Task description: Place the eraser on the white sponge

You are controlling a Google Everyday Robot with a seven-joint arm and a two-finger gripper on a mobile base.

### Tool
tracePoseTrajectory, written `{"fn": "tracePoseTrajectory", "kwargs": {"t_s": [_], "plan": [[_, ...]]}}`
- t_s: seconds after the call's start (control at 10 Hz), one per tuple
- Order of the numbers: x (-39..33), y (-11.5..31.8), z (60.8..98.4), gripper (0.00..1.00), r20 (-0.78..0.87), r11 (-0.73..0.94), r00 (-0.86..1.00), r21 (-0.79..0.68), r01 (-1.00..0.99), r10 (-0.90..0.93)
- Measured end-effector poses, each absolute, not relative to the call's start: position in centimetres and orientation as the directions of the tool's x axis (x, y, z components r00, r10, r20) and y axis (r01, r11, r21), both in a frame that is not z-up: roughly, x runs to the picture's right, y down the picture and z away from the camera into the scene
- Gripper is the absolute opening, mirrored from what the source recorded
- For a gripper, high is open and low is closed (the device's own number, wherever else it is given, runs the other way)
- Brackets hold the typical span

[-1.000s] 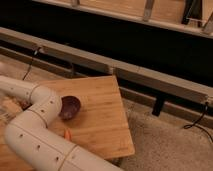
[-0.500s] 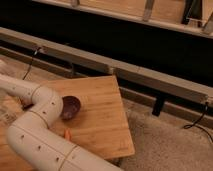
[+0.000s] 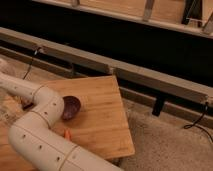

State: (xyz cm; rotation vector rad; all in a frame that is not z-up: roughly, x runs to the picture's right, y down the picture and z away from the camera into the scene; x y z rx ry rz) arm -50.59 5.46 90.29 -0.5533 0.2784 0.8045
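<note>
Gripper mostly hidden behind the arm at left; jaws' state cannot be told. Eraser, white sponge unseen. Eraser judged light, firm: pinch its long sides.

The arm [image 3: 37, 132] is being seen as a chain of thick, cream-white tubular links. One link is rising from the lower edge of the frame toward the upper left, where a rounded elbow joint [image 3: 47, 105] is being formed. From that joint a thinner link [image 3: 17, 86] is being extended leftward to the frame's left edge. The hand is being mostly hidden behind the links at left.
</note>
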Motion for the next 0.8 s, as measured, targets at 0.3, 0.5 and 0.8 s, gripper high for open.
{"fn": "tracePoseTrajectory", "kwargs": {"t_s": [0.3,0.5,0.8], "plan": [[-51.1,5.6,90.3,0.80,-0.423,0.564,0.682,-0.383,-0.731,0.597],[-51.2,5.4,89.8,0.80,-0.423,0.560,0.681,-0.387,-0.732,0.598],[-49.5,2.1,87.0,0.80,-0.461,0.518,0.613,-0.329,-0.789,0.641]]}}
